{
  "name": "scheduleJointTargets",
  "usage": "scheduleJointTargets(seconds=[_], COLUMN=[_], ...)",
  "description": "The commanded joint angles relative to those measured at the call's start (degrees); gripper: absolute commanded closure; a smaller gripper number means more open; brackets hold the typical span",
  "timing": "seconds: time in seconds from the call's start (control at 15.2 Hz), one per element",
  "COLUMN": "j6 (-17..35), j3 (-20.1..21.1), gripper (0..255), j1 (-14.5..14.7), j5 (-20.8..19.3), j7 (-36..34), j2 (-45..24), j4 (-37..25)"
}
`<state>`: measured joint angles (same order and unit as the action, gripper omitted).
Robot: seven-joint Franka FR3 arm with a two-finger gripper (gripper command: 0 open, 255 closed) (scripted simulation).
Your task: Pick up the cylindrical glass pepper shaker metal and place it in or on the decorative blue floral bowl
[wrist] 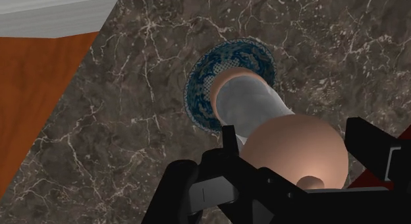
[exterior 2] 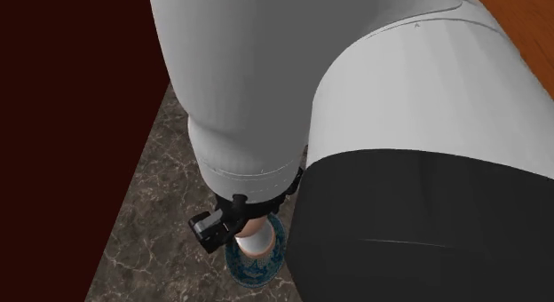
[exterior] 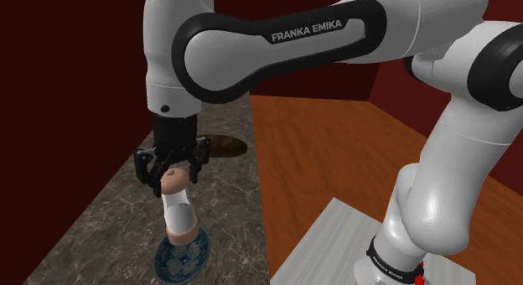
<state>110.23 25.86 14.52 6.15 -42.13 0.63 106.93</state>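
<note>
The pepper shaker (exterior: 177, 209) has a pale glass body and coppery end caps. It hangs tilted with its lower end just over or inside the blue floral bowl (exterior: 186, 260); I cannot tell whether they touch. My gripper (exterior: 173, 176) is shut on the shaker's top cap. In the wrist view the fingers (wrist: 229, 142) clasp the round cap of the shaker (wrist: 253, 107), and the bowl (wrist: 197, 91) lies directly beyond it. In the second exterior view the arm hides most of the scene, with the shaker (exterior 2: 256, 242) and the bowl's rim (exterior 2: 253, 272) showing beneath it.
The bowl sits on a dark marble counter (exterior: 100, 220) running along a dark red wall (exterior: 59, 74). A brown round dish (exterior: 226, 145) lies farther back on the counter. A wooden floor (exterior: 335, 149) lies past the counter's edge, beside the white stand (exterior: 335, 241).
</note>
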Motion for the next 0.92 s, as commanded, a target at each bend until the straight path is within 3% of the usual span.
scheduleJointTargets(seconds=[0.0, 0.86], j6=[1.5, 10.8], j3=[0.1, 0.3], gripper=[255, 255], j1=[0.1, 0.4], j5=[0.0, -0.7], j7=[0.0, 0.1], j2=[-0.2, -2.4], j4=[1.3, 8.5])
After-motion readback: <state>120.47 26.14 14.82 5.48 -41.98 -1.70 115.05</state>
